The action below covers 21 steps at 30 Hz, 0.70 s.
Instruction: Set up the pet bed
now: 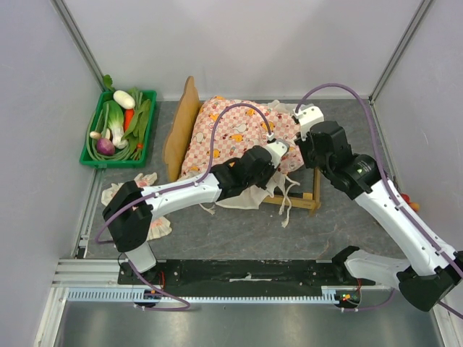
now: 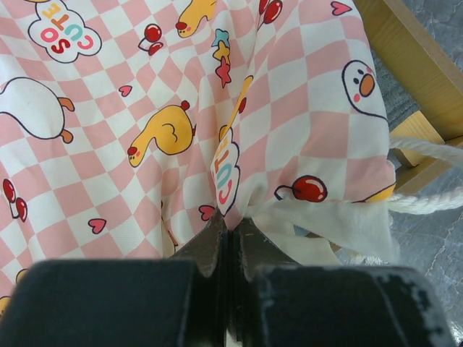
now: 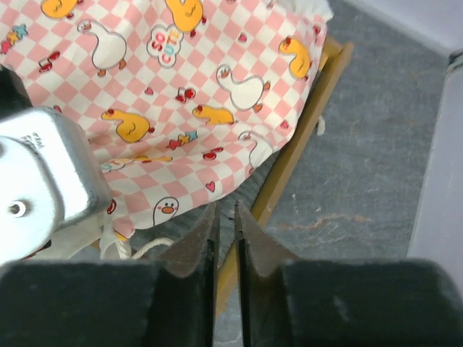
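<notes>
- Top external view: the pet bed (image 1: 182, 129) sits at centre frame on the grey tabletop (image 1: 239, 233), its curved headboard standing up on the left and a light-wood rail showing at the lower right.
- The pink-checked mattress (image 1: 233, 131) lies rumpled over the frame, with white frill and ties hanging over the near rail.
- Left wrist view: the left hand (image 2: 230, 230) is closed tight, pinching a fold of mattress fabric near its frilled edge. A white cord (image 2: 428, 203) runs off at the right.
- Right wrist view: the right hand (image 3: 226, 217) shows only a narrow gap, with nothing between the fingers. It hangs above the bed's wooden rail, beside the mattress edge.
- A green tray (image 1: 108, 164) of vegetables sits at the upper left.
- A pale frilled cloth piece (image 1: 110, 193) lies at the lower left, partly under the left arm.
</notes>
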Available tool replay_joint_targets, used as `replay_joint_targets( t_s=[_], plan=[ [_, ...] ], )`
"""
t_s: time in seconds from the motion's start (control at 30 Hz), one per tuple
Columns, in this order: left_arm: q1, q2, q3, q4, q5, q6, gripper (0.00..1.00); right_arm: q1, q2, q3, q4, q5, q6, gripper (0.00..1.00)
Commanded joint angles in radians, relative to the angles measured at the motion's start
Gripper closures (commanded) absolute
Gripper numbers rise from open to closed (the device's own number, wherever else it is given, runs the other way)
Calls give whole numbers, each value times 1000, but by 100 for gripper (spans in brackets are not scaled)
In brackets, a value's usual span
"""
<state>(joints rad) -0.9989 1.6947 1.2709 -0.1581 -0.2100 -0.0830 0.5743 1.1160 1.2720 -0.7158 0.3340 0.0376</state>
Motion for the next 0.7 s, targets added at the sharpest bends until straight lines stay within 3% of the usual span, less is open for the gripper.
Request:
replay_joint_targets(
  t_s=[0.0, 0.07, 0.13, 0.2, 0.33, 0.4, 0.53, 0.67],
  plan=[
    [8, -30, 54, -17, 8, 40, 98, -1, 15, -66, -31, -4, 118, 71],
    [9, -24, 64, -24, 4, 31, 98, -1, -16, -149, -30, -12, 204, 69],
    [13, -23, 71, -34, 4, 22, 98, -1, -98, -222, -2, -32, 332, 59],
    [17, -21, 74, -38, 3, 5, 98, -1, -180, -334, 56, -49, 451, 56],
    [28, -18, 82, -55, 17, -11, 98, -1, -434, -457, 142, -50, 531, 45],
    [34, -17, 85, -66, 23, -20, 98, -1, -478, -483, 148, -49, 539, 41],
    [40, -10, 97, -77, 35, -40, 98, -1, -490, -540, 185, -183, 585, 39],
    [48, -10, 107, -80, 53, -61, 98, -2, -519, -686, 350, -239, 654, 39]
  ],
)
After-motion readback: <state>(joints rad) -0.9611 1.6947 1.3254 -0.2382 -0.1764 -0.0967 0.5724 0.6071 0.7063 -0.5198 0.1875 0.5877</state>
